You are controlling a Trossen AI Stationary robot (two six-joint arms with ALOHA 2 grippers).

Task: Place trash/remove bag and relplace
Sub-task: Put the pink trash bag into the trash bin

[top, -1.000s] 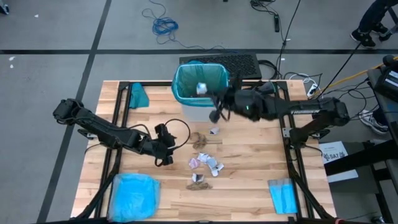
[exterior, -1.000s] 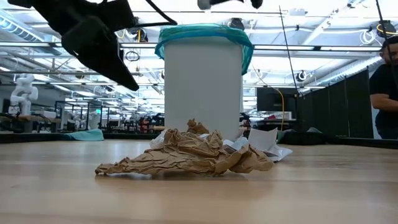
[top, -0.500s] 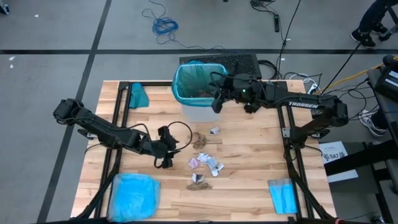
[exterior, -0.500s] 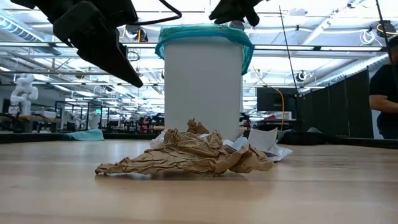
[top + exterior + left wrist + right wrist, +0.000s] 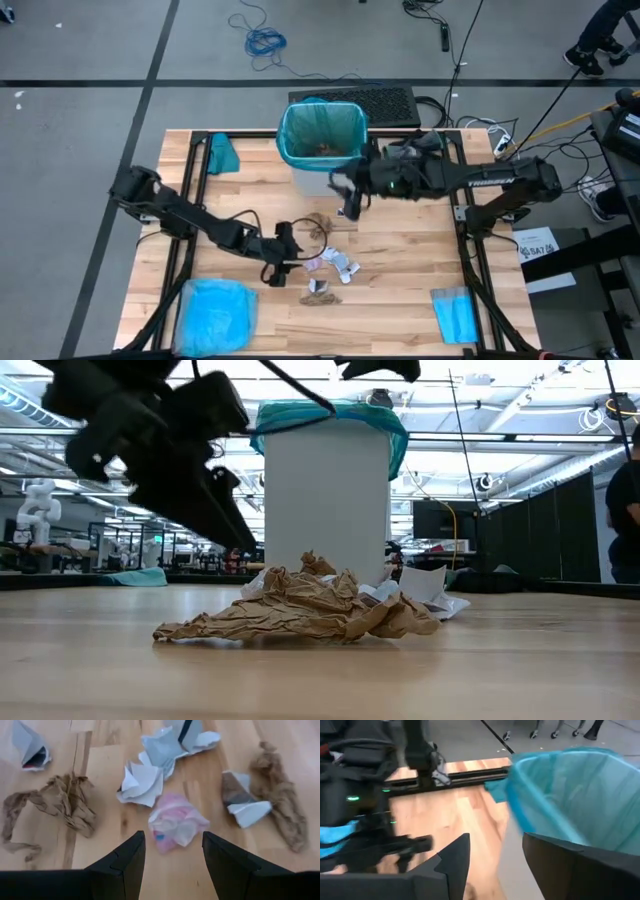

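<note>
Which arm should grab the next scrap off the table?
Left, probably. Its end effector hangs open directly above the pink wrapper in the scrap cluster. The right end effector is empty, up beside the teal-lined bin, farther from the scraps.

Grey floor [image 5: 90, 60] surrounds the wooden table [image 5: 400, 270]; a blue cable coil [image 5: 265, 42] lies at twelve o'clock. Bright ceiling lights [image 5: 520, 405] run overhead.

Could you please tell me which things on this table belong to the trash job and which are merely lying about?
Part of the job:
- crumpled brown paper wads and white, pink wrappers
- translucent teal-green plastic bin liner in the white bin
- left gripper, open over the pink wrapper
- right gripper, open beside the bin

Lying about:
- pale sky-blue plastic bag
- small folded blue sheet
- teal cloth
</note>
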